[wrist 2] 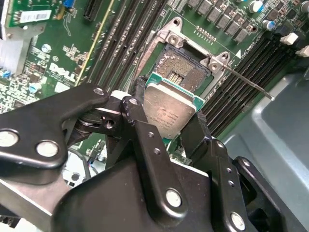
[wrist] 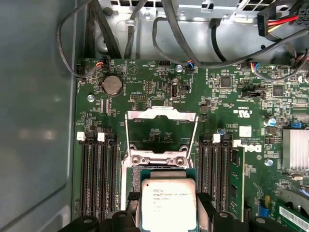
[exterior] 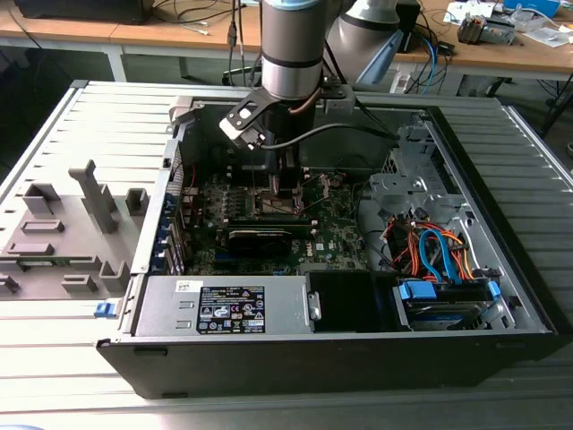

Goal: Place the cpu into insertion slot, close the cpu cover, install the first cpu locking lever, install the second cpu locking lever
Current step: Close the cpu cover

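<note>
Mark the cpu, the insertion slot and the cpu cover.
cpu [wrist 2: 169, 112]: second wrist view, middle of its metal top.
insertion slot [wrist 2: 187, 65]: second wrist view, dark pin field inside the rim.
cpu cover [wrist: 161, 115]: first wrist view, frame bar farthest from the cpu.

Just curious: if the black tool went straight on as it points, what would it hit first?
Likely the open metal-rimmed square socket, reached first by the silvery square chip the tool holds.
</note>
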Robot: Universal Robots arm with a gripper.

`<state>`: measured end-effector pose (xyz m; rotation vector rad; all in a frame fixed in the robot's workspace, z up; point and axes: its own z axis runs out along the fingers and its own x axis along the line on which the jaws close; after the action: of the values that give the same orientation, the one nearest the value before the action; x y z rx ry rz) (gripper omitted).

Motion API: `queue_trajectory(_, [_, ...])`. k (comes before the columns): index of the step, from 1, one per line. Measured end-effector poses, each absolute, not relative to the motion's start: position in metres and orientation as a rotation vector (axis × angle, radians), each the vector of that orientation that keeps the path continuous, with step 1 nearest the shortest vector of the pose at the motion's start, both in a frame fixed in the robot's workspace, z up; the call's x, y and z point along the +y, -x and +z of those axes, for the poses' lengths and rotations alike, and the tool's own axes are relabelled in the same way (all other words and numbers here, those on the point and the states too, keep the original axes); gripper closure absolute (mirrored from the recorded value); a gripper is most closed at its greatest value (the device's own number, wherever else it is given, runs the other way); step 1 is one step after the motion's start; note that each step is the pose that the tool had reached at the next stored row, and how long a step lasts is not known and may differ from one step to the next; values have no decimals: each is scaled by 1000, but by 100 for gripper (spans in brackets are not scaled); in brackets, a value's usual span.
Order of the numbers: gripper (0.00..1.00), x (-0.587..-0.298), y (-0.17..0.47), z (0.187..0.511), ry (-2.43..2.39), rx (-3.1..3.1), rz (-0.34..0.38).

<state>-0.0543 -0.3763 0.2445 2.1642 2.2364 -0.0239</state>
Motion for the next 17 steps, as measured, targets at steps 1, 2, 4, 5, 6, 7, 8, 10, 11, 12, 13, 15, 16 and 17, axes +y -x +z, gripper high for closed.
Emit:
queue_trajectory(1, [45, -375, 56, 242, -2164, 2236, -24])
queue_trajectory(2, [45, -374, 59, 238, -2164, 2236, -24])
queue_trajectory(4, [45, -374, 59, 232, -2164, 2237, -24])
queue_trajectory(5, [45, -374, 60, 230, -2164, 2236, -24])
queue_trajectory(6, [45, -374, 60, 229, -2164, 2236, -24])
queue_trajectory(7, [45, -374, 60, 228, -2164, 2236, -24])
queue_trajectory(8, [45, -374, 60, 226, -2164, 2237, -24])
queue_trajectory(10, [45, -374, 60, 222, -2164, 2236, -24])
queue_trajectory(11, [45, -374, 60, 221, -2164, 2236, -24])
queue_trajectory(12, [45, -374, 61, 220, -2165, 2235, -24])
queue_trajectory(13, [45, -374, 61, 218, -2167, 2233, -24])
queue_trajectory(15, [45, -374, 61, 217, -2172, 2229, -25])
queue_trajectory(16, [45, -374, 61, 216, -2175, 2225, -25])
queue_trajectory(17, [45, -374, 61, 214, -2178, 2222, -25])
